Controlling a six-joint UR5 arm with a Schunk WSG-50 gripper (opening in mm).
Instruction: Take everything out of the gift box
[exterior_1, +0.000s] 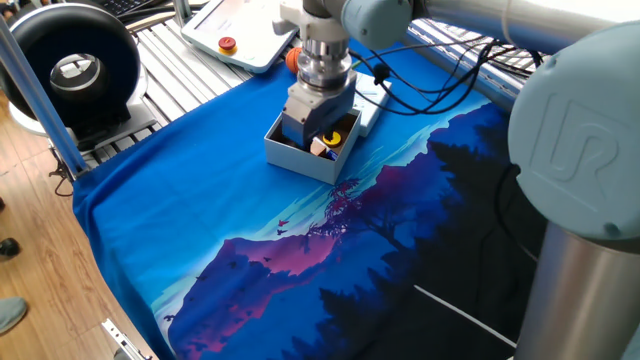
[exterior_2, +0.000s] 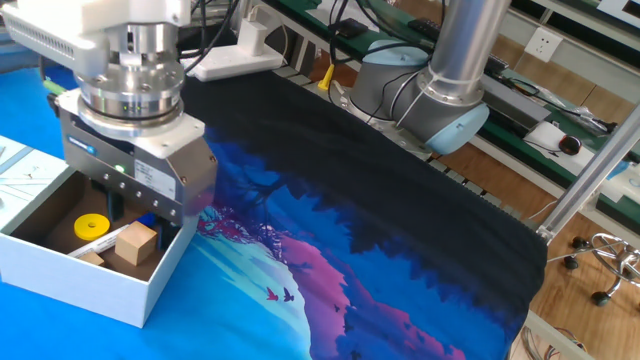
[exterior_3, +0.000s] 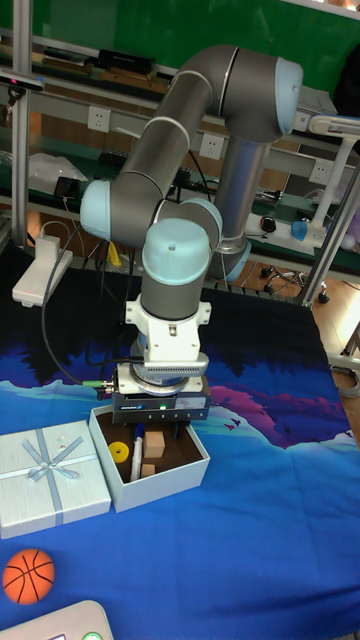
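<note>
The gift box (exterior_3: 165, 483) (exterior_2: 90, 290) (exterior_1: 300, 158) stands open on the blue cloth. Inside lie a yellow disc (exterior_2: 92, 225) (exterior_3: 121, 449), two wooden cubes (exterior_2: 137, 243) (exterior_3: 157, 441) and a blue-and-white pen (exterior_2: 95, 243). My gripper (exterior_2: 135, 212) (exterior_3: 160, 433) (exterior_1: 313, 135) reaches down into the box at its right side, over the pen's blue end. Its fingers (exterior_3: 143, 431) stand apart and hold nothing. The orange ball (exterior_3: 28, 575) (exterior_1: 293, 58) rests on the cloth outside the box, beyond the lid.
The flat lid with its ribbon bow (exterior_3: 50, 478) (exterior_1: 372, 108) lies beside the box. A white panel with a red button (exterior_1: 228, 44) sits past the cloth's edge. A white power strip (exterior_2: 230, 60) lies at the table's back. The arm's base (exterior_2: 425, 100) stands behind.
</note>
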